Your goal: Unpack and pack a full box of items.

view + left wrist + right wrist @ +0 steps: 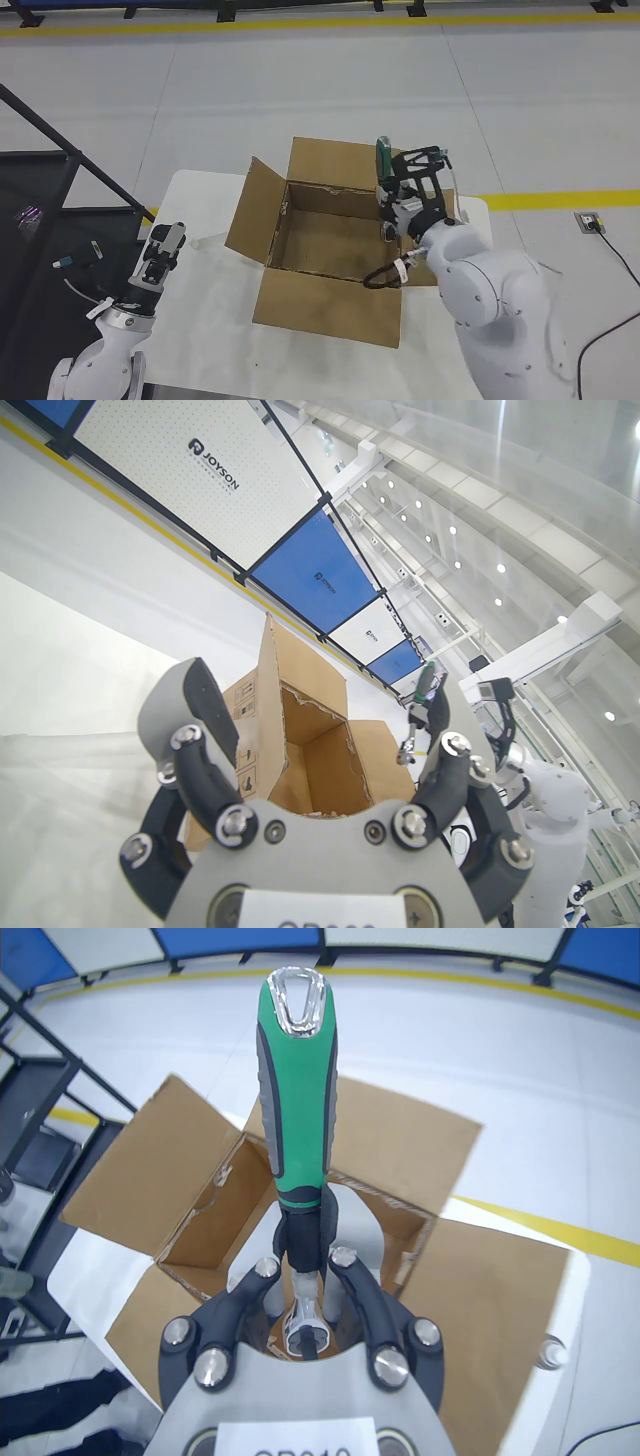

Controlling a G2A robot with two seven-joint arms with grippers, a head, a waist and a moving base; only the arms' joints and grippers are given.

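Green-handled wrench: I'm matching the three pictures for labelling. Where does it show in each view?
Top view: the green-handled wrench stands over the far right corner of the cardboard box.
Left wrist view: small and far off, beyond the cardboard box.
Right wrist view: close up, handle pointing away, clamped in the right gripper jaws.
Shared landmark: the open cardboard box.
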